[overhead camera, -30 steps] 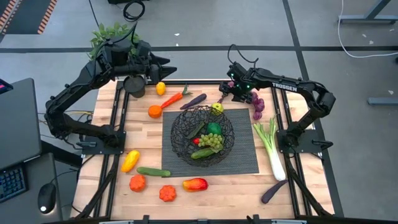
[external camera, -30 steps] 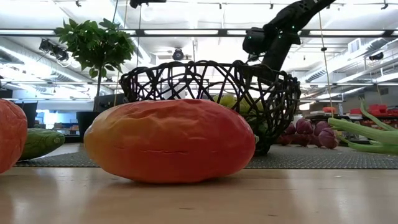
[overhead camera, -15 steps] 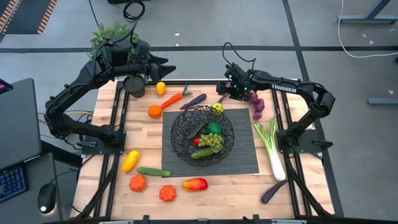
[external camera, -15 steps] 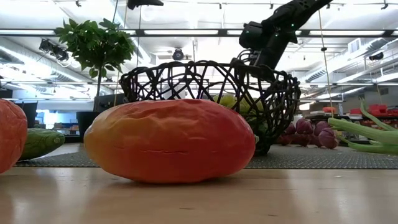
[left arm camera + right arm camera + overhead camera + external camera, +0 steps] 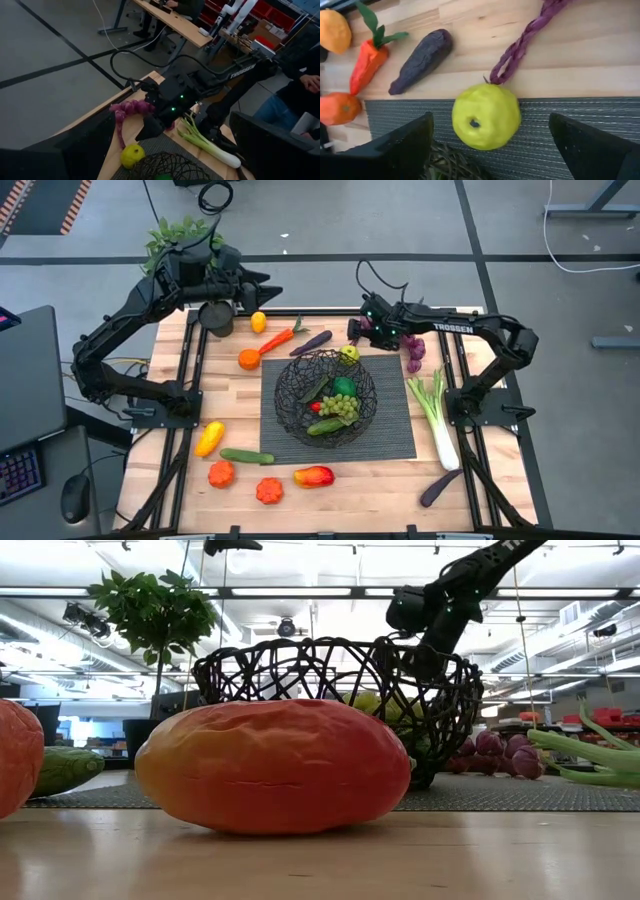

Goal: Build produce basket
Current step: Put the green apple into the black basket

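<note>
At the basket's 12 o'clock rim, outside on the mat, sits the green apple, directly ahead between the right gripper's spread, empty jaws; left gripper waits open, farther off.

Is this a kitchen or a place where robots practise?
Probably a robot lab or workshop, not a kitchen. The toy fruit sits on a wooden table between two robot arms, with long ceiling lights and work desks behind.

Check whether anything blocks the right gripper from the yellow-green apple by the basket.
Nothing visible does. The right gripper hovers open above the round yellow-green toy apple, which sits on the grey mat beside the black wire-mesh basket.
</note>
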### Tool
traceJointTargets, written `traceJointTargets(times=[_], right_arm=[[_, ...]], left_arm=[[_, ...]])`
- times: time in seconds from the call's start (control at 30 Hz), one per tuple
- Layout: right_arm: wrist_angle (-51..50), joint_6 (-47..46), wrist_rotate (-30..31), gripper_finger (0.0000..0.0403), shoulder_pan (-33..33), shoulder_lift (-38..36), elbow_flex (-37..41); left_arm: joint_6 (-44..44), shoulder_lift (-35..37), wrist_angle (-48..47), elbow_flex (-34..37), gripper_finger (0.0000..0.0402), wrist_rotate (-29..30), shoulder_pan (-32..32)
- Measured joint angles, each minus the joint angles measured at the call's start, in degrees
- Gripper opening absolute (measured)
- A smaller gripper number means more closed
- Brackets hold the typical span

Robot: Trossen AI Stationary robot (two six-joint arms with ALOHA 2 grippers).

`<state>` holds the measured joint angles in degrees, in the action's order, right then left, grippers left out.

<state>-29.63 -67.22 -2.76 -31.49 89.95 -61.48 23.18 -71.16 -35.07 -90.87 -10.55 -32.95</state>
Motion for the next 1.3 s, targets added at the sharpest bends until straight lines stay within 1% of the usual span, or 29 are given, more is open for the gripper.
traceJointTargets(times=[0.23, 0.37, 0.53, 0.6, 0.7, 0.87, 1.0, 1.3], right_arm=[[8.0, -4.6, 0.2, 0.0399, 1.2, 0.0, 5.2], [9.8, -5.8, 0.2, 0.0399, 1.5, 0.0, 7.5], [15.0, -6.2, 0.2, 0.0396, 2.4, 0.0, 9.9], [16.5, -6.9, 1.3, 0.0394, 2.8, 0.2, 10.5], [18.5, -6.8, 1.2, 0.0392, 3.0, 2.1, 10.5], [24.9, -6.4, -3.1, 0.0392, 3.2, 7.0, 10.5], [27.2, -6.4, -3.8, 0.0391, 3.2, 9.3, 10.4], [28.1, -7.3, -4.1, 0.0387, 2.5, 10.5, 10.2]], left_arm=[[0.1, 0.0, -0.6, 0.0, 0.04, 0.0, 0.0], [0.1, 0.0, -1.4, 0.0, 0.04, 0.0, 0.0], [-0.4, 0.0, -4.4, 0.0, 0.04, 0.0, 0.0], [-1.0, 0.0, -5.6, 0.0, 0.04, 0.0, 0.0], [-0.4, 0.0, -6.7, 0.0, 0.04, 0.0, 0.0], [1.7, 0.0, -6.9, 0.0, 0.04, 0.0, 0.0], [2.1, 0.0, -7.3, 0.0, 0.04, 0.0, 0.0], [1.7, 0.0, -10.1, 0.0, 0.04, 0.0, 0.0]])
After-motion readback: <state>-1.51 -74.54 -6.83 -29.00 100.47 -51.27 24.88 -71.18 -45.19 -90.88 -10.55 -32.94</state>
